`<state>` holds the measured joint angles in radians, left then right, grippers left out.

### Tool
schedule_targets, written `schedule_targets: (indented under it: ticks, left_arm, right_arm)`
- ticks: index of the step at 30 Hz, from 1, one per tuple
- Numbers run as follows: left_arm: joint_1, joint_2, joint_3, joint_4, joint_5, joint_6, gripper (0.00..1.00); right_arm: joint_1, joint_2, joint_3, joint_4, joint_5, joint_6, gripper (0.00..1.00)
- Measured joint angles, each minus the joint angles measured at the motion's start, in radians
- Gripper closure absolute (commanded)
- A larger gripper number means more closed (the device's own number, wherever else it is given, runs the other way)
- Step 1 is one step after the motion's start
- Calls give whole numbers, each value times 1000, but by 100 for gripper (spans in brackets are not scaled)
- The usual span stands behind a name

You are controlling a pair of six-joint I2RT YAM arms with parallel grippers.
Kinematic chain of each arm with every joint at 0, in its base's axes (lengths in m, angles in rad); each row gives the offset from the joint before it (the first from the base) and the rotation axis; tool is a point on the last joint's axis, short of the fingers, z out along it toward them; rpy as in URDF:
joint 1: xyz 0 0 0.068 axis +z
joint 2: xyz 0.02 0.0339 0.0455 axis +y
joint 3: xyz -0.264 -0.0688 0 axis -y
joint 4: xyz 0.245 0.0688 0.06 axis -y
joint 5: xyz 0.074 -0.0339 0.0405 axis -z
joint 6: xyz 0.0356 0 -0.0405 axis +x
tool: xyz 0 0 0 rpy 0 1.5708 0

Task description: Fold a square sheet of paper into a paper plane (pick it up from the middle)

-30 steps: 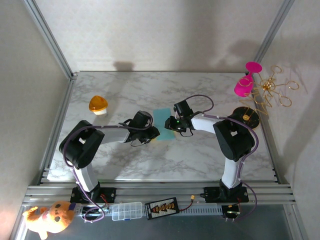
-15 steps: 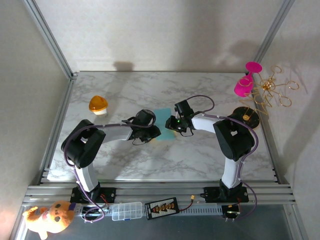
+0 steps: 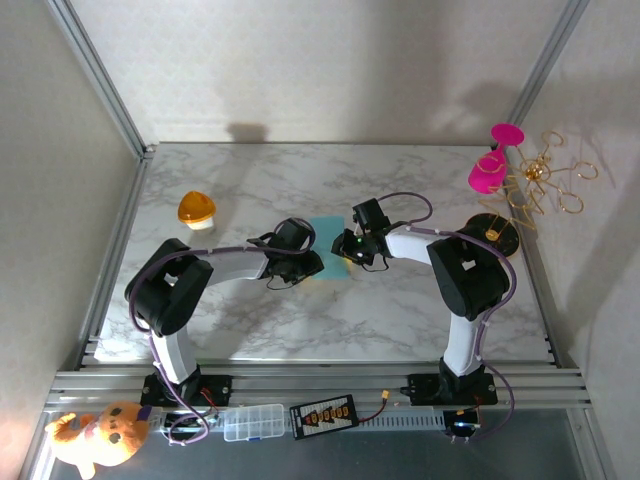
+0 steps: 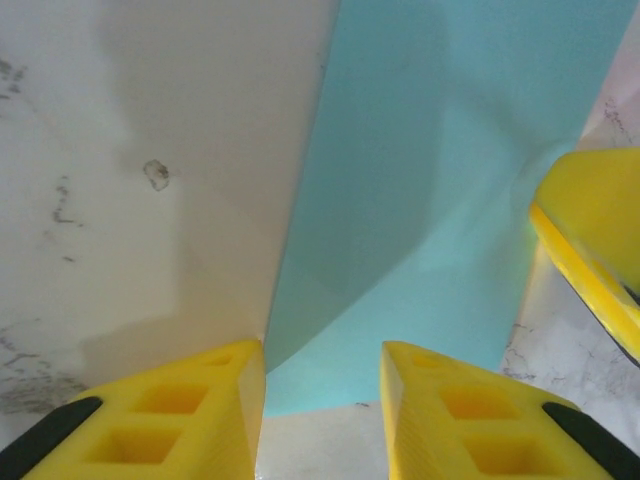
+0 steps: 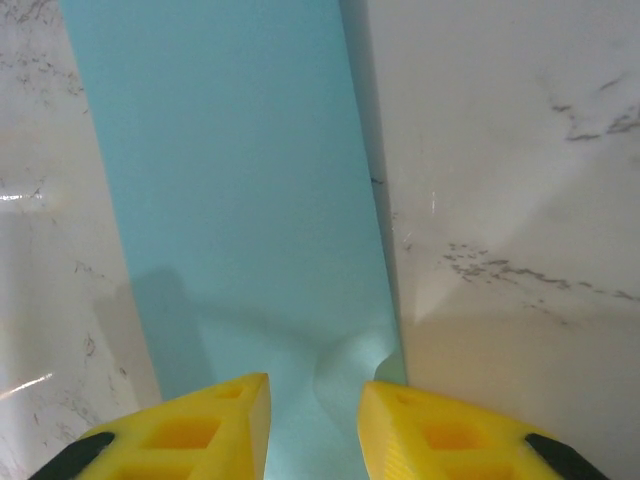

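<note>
Teal square sheet of paper point(image 3: 325, 236) flat on the marble desk point(image 3: 250, 190), near its middle. Left claw point(image 4: 322, 365) part-open, straddling one edge of the sheet, gripping nothing. Right claw point(image 5: 315, 395) likewise part-open over the opposite edge, slightly puckered there. Orange dome point(image 3: 197, 209) well apart.

The overhead view looks down from high behind the two arm bases at the bottom of the frame, taking in the whole marble table point(image 3: 250, 180) from afar. Each wrist view points down past its own yellow jaws, very close to the table. All three share the teal sheet of paper point(image 3: 325, 235), mid-frame overhead.
</note>
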<state>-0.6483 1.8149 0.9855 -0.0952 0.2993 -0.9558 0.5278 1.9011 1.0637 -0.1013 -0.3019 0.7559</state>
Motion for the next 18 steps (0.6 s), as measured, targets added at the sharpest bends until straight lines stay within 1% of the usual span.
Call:
schedule_targets:
  ticks: [8, 14, 18]
  left_arm:
    - [-20, 15, 16, 52, 48, 18, 60]
    - [-5, 11, 16, 79, 48, 21, 53]
    - [24, 3, 14, 85, 37, 36, 49]
  right_arm:
    - [-1, 1, 0, 1, -6, 0, 67]
    - [-2, 1, 0, 1, -6, 0, 67]
    - [-2, 1, 0, 1, -6, -1, 67]
